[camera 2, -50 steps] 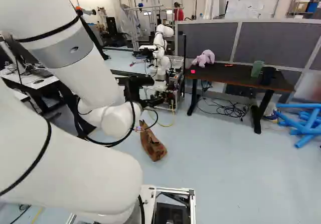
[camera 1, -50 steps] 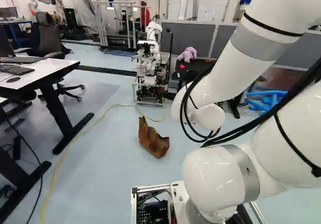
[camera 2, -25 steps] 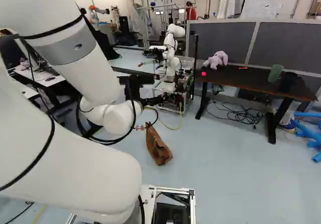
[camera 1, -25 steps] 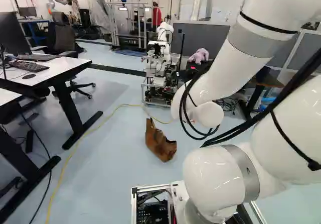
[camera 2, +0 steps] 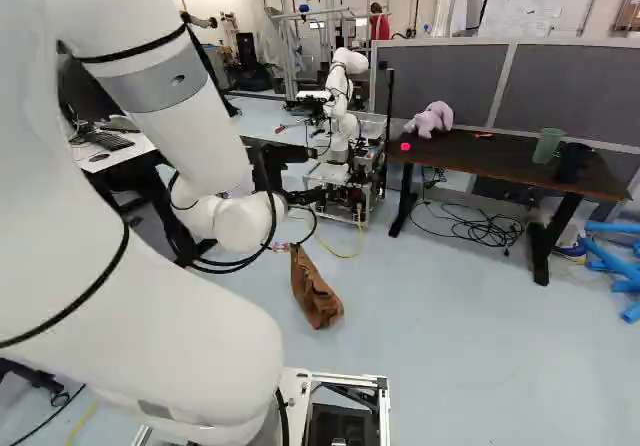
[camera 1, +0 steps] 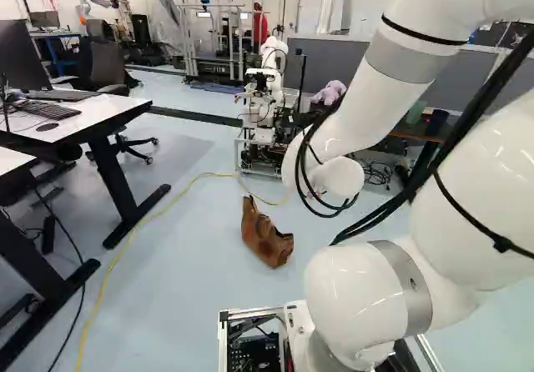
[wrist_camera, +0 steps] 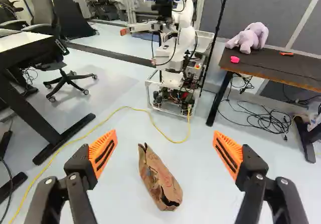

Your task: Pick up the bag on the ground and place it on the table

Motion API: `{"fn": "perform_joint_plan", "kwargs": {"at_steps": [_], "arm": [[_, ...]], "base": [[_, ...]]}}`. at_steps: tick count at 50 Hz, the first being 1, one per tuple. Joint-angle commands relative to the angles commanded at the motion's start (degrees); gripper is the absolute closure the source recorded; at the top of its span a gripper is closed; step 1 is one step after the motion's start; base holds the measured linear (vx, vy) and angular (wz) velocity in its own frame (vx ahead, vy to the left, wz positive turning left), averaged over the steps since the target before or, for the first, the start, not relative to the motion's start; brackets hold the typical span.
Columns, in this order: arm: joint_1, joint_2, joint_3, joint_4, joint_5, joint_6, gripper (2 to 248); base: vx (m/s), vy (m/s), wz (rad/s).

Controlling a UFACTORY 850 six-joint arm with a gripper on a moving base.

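In the right base view my gripper [camera 2: 302, 197] shows as dark parts beyond the white wrist, its fingertips not clearly visible. The wrist view shows the gripper [wrist_camera: 164, 152] wide open, with nothing gripped. Ahead of it and below, seen through the gap between the fingers, a crumpled brown paper bag [wrist_camera: 159, 180] lies on the floor, apart from both orange pads. The same bag [camera 1: 267, 235] lies beyond my base in the left base view. A dark-topped table [camera 2: 465, 153] stands farther off, right of the bag.
A purple plush toy [camera 2: 431, 119], a green cup [camera 2: 548, 145] and a pink object are on the dark table. Another robot [wrist_camera: 175, 48] stands beyond the bag. A yellow cable [wrist_camera: 103, 122] crosses the floor. A white desk [camera 1: 88, 115] stands at left, blue tubes [camera 2: 612, 261] at right.
The base has turned left, shifting the scene rightward in both base views, then stopped. My arm's upper links have shifted slightly against its lowest joint. The bag has stayed in place on the floor.
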Motion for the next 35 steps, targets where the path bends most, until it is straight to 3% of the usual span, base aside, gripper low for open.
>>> {"fn": "perform_joint_plan", "kwargs": {"at_steps": [35], "arm": [[-0.01,-11.89,-10.6,-4.75,-4.39,0.0,3]], "base": [[0.0,0.0,0.0]]}}
